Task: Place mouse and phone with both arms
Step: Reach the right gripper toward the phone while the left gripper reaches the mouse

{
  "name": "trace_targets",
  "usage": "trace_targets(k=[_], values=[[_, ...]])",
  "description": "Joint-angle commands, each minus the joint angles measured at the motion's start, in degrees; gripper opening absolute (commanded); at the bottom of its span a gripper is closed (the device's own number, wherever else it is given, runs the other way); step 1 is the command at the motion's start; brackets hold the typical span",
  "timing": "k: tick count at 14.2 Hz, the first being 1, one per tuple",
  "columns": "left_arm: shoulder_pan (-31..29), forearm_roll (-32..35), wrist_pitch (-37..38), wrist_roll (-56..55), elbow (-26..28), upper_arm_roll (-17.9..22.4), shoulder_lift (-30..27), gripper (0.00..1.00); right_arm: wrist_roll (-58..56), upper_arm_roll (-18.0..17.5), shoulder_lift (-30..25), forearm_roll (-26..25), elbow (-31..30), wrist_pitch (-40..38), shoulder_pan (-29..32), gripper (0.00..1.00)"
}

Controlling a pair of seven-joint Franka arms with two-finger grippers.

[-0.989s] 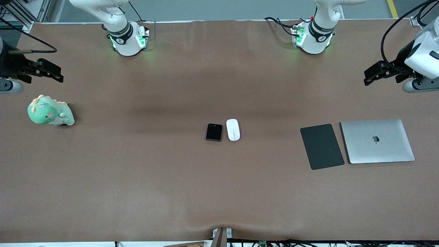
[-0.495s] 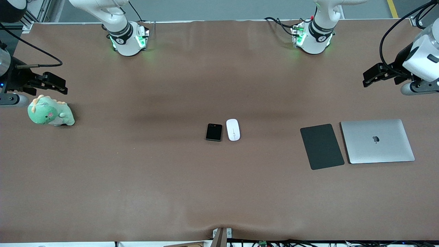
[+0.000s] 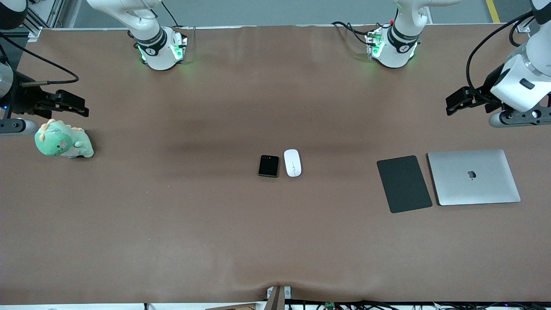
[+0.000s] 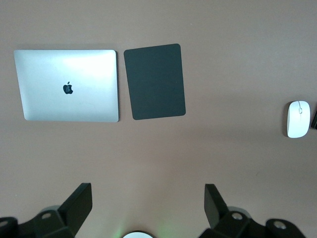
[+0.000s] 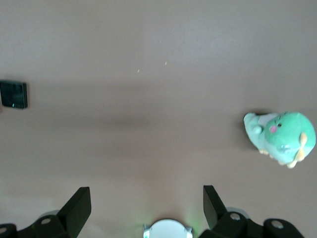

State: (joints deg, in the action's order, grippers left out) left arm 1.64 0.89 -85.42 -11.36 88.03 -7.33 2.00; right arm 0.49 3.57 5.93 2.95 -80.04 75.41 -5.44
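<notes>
The white mouse (image 3: 292, 162) and the small black phone (image 3: 268, 165) lie side by side at the middle of the brown table, the phone toward the right arm's end. The mouse also shows in the left wrist view (image 4: 298, 119); the phone shows in the right wrist view (image 5: 13, 94). My left gripper (image 3: 457, 102) is open and empty, up over the table at the left arm's end, above the bare cloth near the dark pad. My right gripper (image 3: 72, 105) is open and empty, up at the right arm's end, over the table beside the plush toy.
A dark grey flat pad (image 3: 403, 184) and a closed silver laptop (image 3: 473, 177) lie at the left arm's end. A green dinosaur plush (image 3: 63, 140) sits at the right arm's end. Black cables hang by both arms at the table's ends.
Both grippers have moved inward over the table: the left one toward the middle and lower in the front view, the right one toward the plush. Mouse and phone have not moved.
</notes>
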Motion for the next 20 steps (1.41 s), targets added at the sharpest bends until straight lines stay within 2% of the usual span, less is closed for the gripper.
trace_targets(k=[1,5,8,11,14,20], values=[[0.1,-0.6,-1.9,-2.3,0.7,-1.4,0.3,1.00,1.7,-0.5,-2.3,0.5,4.3,-6.1,-0.7,1.00],[0.2,-0.6,-4.0,-5.6,1.4,-4.0,2.0,1.00,1.9,-0.5,-2.1,1.0,4.7,-5.7,-1.0,1.00],[0.2,-0.6,-6.2,-7.7,1.5,-5.8,3.8,1.00,1.6,-0.4,2.2,1.9,4.3,-4.5,-0.7,1.00],[0.7,-0.6,-7.9,-9.0,1.5,-6.4,5.3,1.00,1.3,-0.3,3.8,2.1,4.1,5.2,0.2,1.00],[2.8,-0.6,-10.3,-11.3,1.4,-6.5,7.2,1.00,1.6,-0.3,7.2,1.6,4.2,8.0,0.0,1.00],[6.1,-0.1,-13.4,-16.7,1.3,-6.4,10.1,1.00,1.8,-0.4,15.1,2.4,4.1,18.4,-0.8,1.00]])
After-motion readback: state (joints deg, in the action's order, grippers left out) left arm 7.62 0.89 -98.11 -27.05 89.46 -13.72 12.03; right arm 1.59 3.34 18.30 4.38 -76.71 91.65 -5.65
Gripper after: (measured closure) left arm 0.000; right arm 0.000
